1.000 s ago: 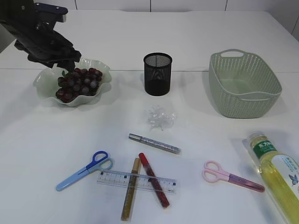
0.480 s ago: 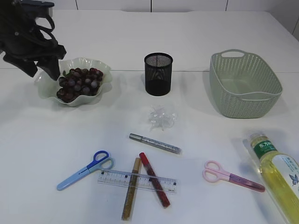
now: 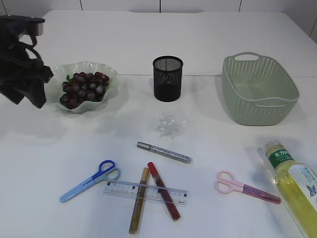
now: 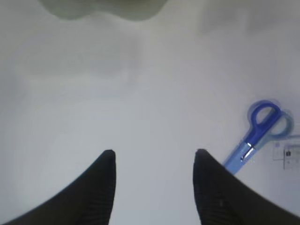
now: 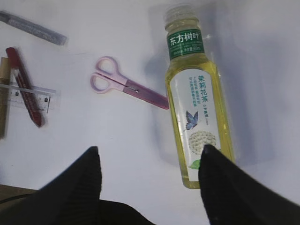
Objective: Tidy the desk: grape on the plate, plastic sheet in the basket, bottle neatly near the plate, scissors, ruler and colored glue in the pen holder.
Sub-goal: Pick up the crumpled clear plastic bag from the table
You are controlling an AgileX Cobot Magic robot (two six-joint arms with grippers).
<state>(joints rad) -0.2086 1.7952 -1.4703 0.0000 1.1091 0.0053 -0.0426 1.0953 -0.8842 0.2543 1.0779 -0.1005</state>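
**Grapes in the dish, both end effectors spread and empty**

The bunch of dark red grapes (image 3: pixel 83 88) lies in the pale green wavy-edged plate (image 3: pixel 110 74) at the left rear of the white table (image 3: pixel 148 34). The left end effector (image 4: pixel 152 161) hangs just left of that plate, its black fingers (image 4: pixel 213 187) apart with nothing between them, above bare table. The blue-handled scissors (image 3: pixel 88 181) lie near the front left, just beside the clear plastic ruler (image 3: pixel 119 188). Across the ruler lie a gold glitter glue tube (image 3: pixel 138 203) and a red glitter glue tube (image 3: pixel 163 192); a silver glitter glue tube (image 3: pixel 163 152) lies apart, further back. The crumpled clear plastic sheet (image 3: pixel 170 124) sits in front of the black mesh pen holder (image 3: pixel 167 78), which stands upright at the middle. The sage green woven plastic basket (image 3: pixel 285 84) stands at the right rear. The pink-handled scissors (image 5: pixel 126 87) lie near the front right, beside the yellow tea bottle with a green label (image 5: pixel 197 103), which lies on its side. The right end effector (image 5: pixel 150 159) hovers over these two, jaws apart and empty.
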